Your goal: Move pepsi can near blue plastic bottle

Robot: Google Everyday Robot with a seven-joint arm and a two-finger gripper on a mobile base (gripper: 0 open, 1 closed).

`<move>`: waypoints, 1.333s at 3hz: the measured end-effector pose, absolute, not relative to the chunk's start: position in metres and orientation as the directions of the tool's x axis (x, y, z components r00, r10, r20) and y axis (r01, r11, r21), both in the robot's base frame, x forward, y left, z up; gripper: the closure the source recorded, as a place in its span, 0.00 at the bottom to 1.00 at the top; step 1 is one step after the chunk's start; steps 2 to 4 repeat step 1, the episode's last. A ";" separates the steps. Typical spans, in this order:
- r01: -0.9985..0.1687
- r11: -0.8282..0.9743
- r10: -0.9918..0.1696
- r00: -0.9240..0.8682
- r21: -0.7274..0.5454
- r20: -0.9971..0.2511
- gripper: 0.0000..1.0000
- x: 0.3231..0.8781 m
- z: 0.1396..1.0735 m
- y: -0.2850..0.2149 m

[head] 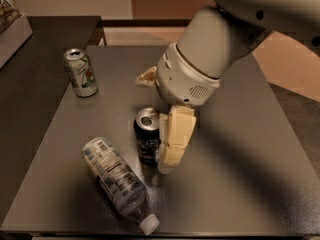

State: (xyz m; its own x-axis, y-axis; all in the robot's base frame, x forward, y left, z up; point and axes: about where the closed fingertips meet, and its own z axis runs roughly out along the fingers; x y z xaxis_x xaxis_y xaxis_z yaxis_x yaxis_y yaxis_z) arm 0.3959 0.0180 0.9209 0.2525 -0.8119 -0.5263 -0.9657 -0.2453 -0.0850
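The pepsi can (147,141) stands upright on the dark table (240,174), near the middle. The blue plastic bottle (116,176) lies on its side just left and in front of the can, its white cap pointing to the front edge. My gripper (154,121) hangs over the can. One cream finger (175,139) stands against the can's right side. The other finger (144,79) shows behind the can, apart from it. The jaws stand open around the can.
A white and green can (81,73) stands upright at the table's back left. A darker counter (30,69) adjoins the table on the left. The big white arm (210,59) covers the table's back middle.
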 end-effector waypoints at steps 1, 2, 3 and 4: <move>-0.966 -0.245 -0.812 0.253 -0.085 -0.526 0.00 0.396 0.921 0.018; -0.966 -0.245 -0.812 0.253 -0.085 -0.526 0.00 0.396 0.921 0.018; -0.966 -0.245 -0.812 0.253 -0.085 -0.526 0.00 0.396 0.921 0.018; -0.966 -0.245 -0.812 0.253 -0.085 -0.526 0.00 0.396 0.921 0.018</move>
